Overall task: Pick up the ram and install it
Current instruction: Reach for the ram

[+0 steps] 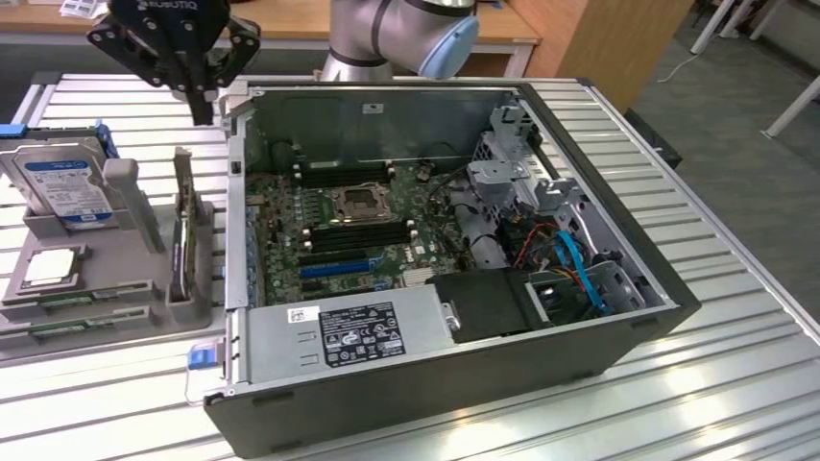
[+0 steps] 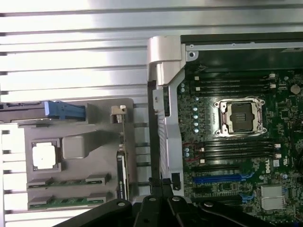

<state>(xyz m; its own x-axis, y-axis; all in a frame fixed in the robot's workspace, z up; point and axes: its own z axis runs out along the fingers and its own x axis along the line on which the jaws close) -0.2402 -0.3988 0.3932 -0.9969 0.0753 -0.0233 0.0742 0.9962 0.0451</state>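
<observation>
Claw point(image 1: 202, 113) shut, empty, hanging off one corner of the case point(image 1: 448, 389) | case open, memory slots point(image 1: 361, 235) look vacant | grey tray point(image 1: 144, 264) at exterior view's left | ram point(image 1: 71, 295) on edge in tray, untouched, well apart from claw | step: approach; you'll need jaws parted, aligned along the stick.

Power-supply label point(image 1: 365, 336) print too small
</observation>
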